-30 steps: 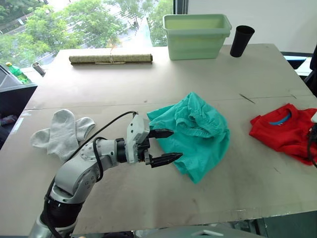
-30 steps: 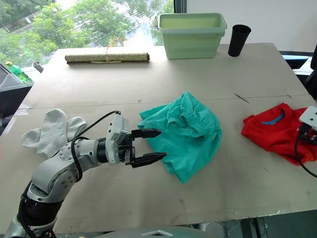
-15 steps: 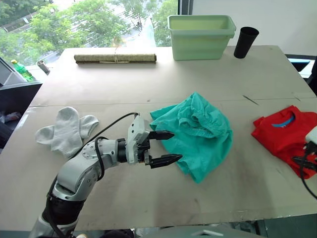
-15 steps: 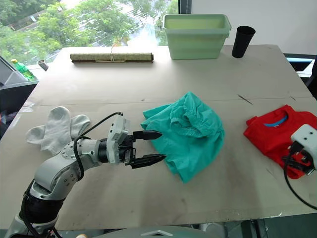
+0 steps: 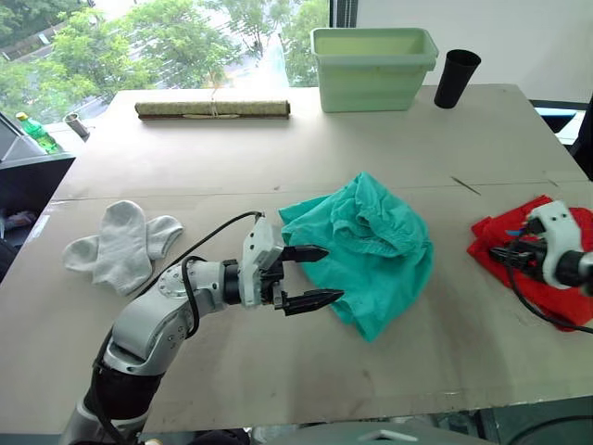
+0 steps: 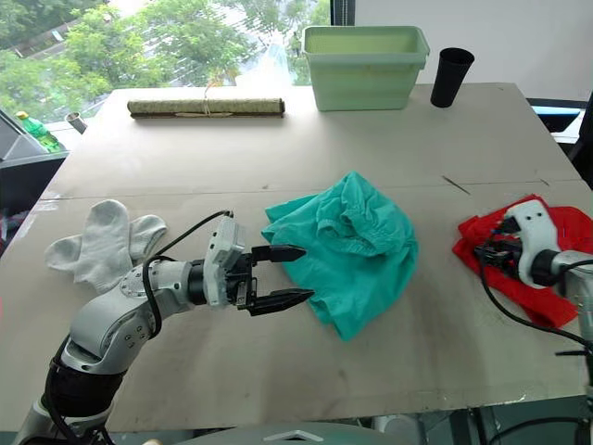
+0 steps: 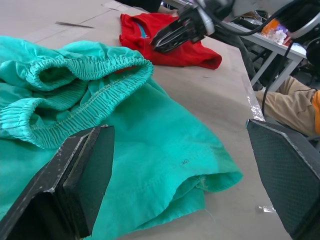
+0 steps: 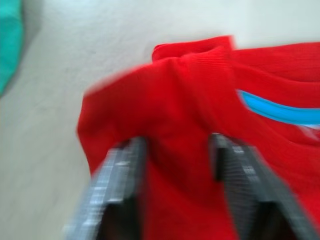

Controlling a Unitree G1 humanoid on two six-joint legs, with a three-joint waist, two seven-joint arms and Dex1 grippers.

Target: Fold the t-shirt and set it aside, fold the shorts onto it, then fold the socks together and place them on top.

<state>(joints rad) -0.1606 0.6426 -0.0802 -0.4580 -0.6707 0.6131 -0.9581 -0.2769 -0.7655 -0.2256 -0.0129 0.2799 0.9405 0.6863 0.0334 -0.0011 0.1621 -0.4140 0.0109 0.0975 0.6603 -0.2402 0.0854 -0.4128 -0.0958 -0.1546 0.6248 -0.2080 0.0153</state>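
Worktop (image 5: 278, 158) — holdings. Shorts (image 5: 375, 246): teal, crumpled heap at centre, elastic waistband uppermost. Left pincer (image 5: 310, 275): fingers spread apart, empty, tips just beside the shorts' left edge. T-shirt (image 6: 556, 278): red, bunched at the right edge, blue neck label showing in the right wrist view. Right pincer (image 6: 484, 252): over the t-shirt's left edge, fingers parted — apparently with red cloth between them, though blurred. Socks (image 5: 120, 246): grey-white pair, flat at left, well apart from the shorts.

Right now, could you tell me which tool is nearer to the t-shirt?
Right. The right tool is over the t-shirt; the left tool is across the shorts.
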